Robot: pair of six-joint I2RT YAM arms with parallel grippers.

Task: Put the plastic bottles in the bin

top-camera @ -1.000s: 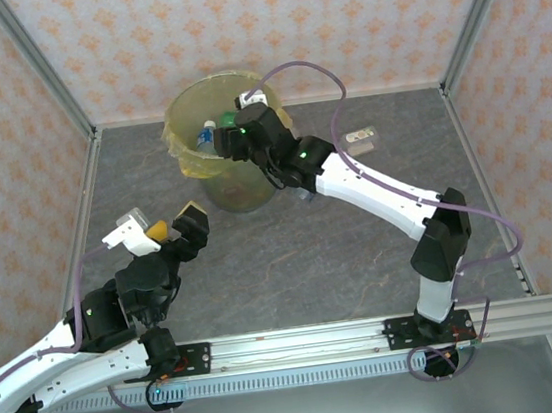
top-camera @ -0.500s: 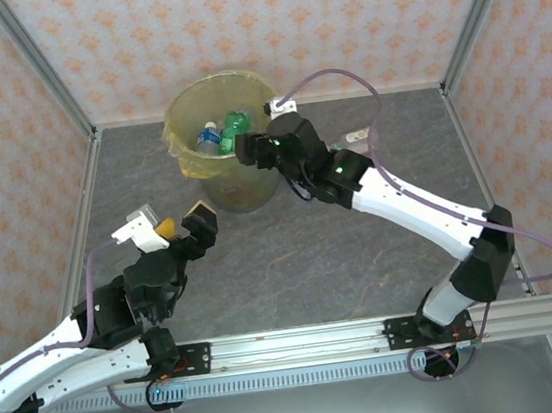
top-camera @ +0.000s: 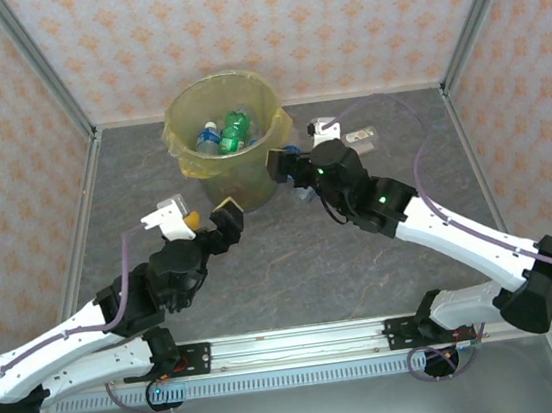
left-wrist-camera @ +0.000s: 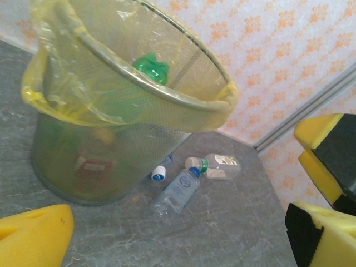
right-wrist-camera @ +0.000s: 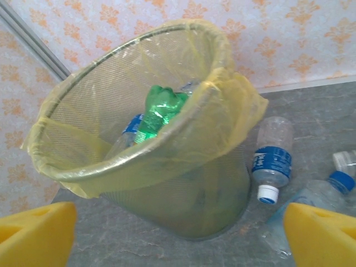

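left hand [left-wrist-camera: 178,231] and right hand [right-wrist-camera: 178,233] spread, empty; bottle [right-wrist-camera: 272,158] right of bin [right-wrist-camera: 183,200] probably light, slick, crushable, pinch mid-label

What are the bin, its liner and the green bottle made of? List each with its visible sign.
Bin: fine mesh, probably metal; gridded see-through wall under a thin hoop rim. Liner: thin yellow plastic film, glossy, crinkled, folded over the rim. Green bottle: translucent green plastic, shiny, with a lobed moulded base.
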